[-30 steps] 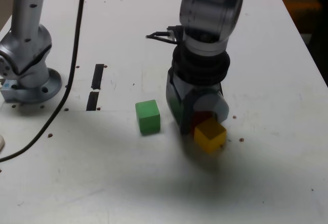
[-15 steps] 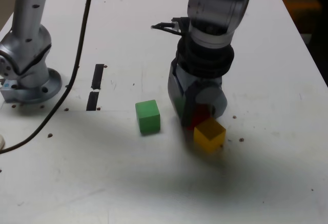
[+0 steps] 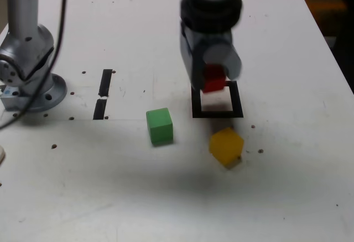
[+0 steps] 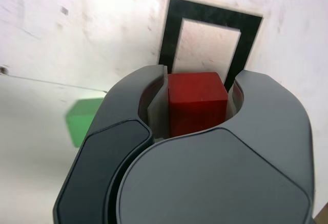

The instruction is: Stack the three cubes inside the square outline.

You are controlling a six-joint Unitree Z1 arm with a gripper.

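My gripper is shut on the red cube, which hangs in the air above the square outline. The wrist view shows the red cube clamped between both jaws, with the square outline below and beyond it. The white centre of the outline holds nothing. On the table, the green cube lies towards the exterior view's left of the outline. The yellow cube rests just in front of the outline, turned at an angle. The green cube shows blurred beside the jaw in the wrist view.
The arm's silver base stands at the exterior view's left edge, with a black cable beside it. Two short black tape strips lie between the base and the green cube. The table's right edge runs along the exterior view's right.
The gripper has closed on the red cube and lifted it from beside the yellow cube, uncovering the square outline. The yellow cube has not moved. The green cube has not moved.
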